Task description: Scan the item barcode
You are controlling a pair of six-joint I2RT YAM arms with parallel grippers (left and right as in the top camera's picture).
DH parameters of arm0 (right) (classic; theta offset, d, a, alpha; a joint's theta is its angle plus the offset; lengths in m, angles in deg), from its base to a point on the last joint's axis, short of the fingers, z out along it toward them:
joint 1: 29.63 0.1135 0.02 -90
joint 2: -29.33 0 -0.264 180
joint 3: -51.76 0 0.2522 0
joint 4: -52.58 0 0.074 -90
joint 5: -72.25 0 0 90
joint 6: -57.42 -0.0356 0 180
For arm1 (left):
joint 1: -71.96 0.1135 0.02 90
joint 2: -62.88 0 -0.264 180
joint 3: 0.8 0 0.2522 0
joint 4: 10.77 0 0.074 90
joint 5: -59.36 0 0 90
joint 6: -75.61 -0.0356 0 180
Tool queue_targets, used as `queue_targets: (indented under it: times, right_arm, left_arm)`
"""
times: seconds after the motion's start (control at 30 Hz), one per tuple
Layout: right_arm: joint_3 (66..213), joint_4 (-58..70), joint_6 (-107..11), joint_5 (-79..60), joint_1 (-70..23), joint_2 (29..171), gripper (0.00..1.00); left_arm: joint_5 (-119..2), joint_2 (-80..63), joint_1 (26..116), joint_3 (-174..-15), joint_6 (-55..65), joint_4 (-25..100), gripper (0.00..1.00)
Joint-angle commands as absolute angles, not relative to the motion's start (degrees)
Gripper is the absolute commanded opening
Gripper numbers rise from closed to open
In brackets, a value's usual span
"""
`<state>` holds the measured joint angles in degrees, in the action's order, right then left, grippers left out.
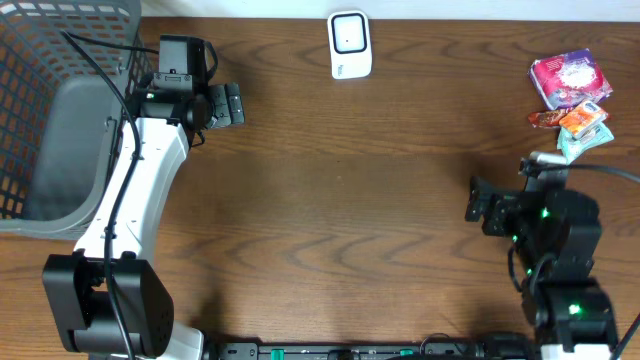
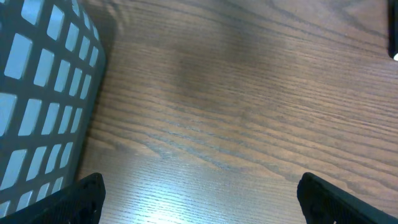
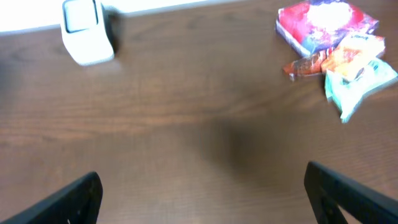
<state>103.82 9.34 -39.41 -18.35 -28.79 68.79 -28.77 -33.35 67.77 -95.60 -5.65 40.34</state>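
Note:
A white barcode scanner (image 1: 350,45) stands at the back middle of the wooden table; the right wrist view has it at the upper left (image 3: 87,31). The items lie in a small pile at the far right: a pink box (image 1: 570,78) (image 3: 323,23), an orange packet (image 1: 583,118) (image 3: 356,53), a teal packet (image 1: 575,142) (image 3: 357,84) and a red-brown wrapper (image 1: 545,118). My right gripper (image 1: 470,199) (image 3: 202,199) is open over bare wood, in front and left of the pile. My left gripper (image 1: 238,104) (image 2: 199,205) is open and empty beside the basket, far from the items.
A grey mesh basket (image 1: 40,60) (image 2: 37,93) fills the back left corner, right beside the left arm. Bare wood stretches between the two grippers and in front of the scanner. The table's back edge runs just behind the scanner.

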Motion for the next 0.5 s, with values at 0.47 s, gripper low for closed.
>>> queue_targets:
  times: [0.47]
  right_arm:
    - [86.4,22.3,-29.1,-11.5,-28.4,46.3,0.99]
  left_arm:
    - [-28.2,-33.7,68.0,-95.4,-6.2,40.5,0.98]
